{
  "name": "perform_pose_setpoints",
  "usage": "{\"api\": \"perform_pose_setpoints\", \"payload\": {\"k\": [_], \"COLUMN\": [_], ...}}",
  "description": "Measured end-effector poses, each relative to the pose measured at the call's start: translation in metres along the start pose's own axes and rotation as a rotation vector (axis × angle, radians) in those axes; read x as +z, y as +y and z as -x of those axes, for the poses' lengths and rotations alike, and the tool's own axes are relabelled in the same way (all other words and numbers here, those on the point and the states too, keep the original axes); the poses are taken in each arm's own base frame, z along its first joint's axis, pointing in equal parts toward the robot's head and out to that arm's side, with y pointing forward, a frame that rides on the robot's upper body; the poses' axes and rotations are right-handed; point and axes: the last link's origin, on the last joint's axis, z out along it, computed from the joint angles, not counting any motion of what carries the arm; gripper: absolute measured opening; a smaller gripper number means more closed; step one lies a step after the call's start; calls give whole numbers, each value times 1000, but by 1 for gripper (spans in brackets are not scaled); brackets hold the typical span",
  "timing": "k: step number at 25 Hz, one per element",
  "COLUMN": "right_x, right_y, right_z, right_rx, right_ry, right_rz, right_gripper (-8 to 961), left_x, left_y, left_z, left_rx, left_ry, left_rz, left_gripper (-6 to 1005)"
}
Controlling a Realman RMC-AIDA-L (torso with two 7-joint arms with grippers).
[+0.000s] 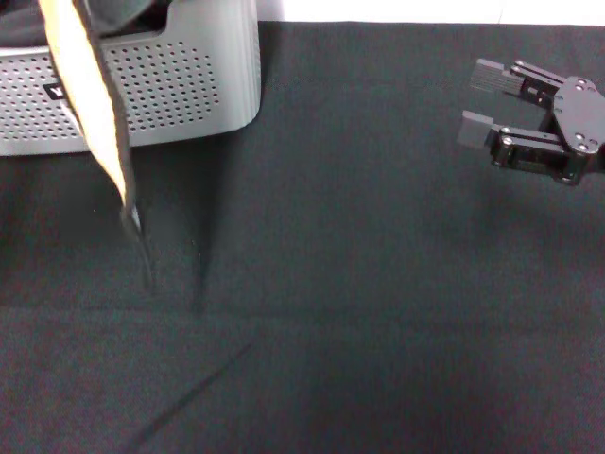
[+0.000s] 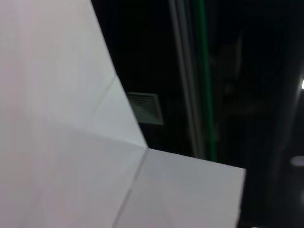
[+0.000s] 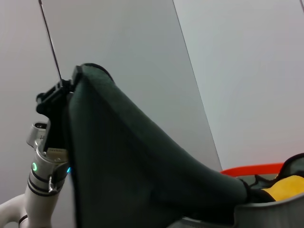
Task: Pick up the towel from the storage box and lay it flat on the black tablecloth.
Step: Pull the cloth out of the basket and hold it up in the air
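Lab: black tablecloth (image 1: 378, 284), blank white walls (image 3: 247, 71)

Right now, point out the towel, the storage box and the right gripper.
towel (image 3: 142, 161): right wrist view, its dark draped face.
storage box (image 1: 180, 90): head view, perforated front wall.
right gripper (image 1: 487, 99): head view, gap between its open fingers.

storage box (image 1: 180, 90) at tablecloth's (image 1: 378, 312) far-left corner; towel (image 1: 99, 123) hangs before it; right gripper (image 1: 480, 102) over far-right edge.
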Motion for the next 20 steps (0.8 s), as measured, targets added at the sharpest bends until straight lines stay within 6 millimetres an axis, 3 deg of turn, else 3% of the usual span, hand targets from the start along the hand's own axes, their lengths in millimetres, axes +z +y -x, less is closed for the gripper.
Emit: {"api": "perform_pose_setpoints", "payload": {"k": [12,20], "right_x": [0,-2], "right_y": [1,2], "right_z": [0,4], "right_rx": [-1,-13], "right_ry": [-1,-2], "right_rz": [4,28], "right_gripper": [871,870], "left_x": [15,20], "left_y": [13,9], "left_z": [-3,0], "left_rx": [-157,-248], "left_ry": [-105,-243], "left_rz": [161,167], "left_gripper": [15,15]}}
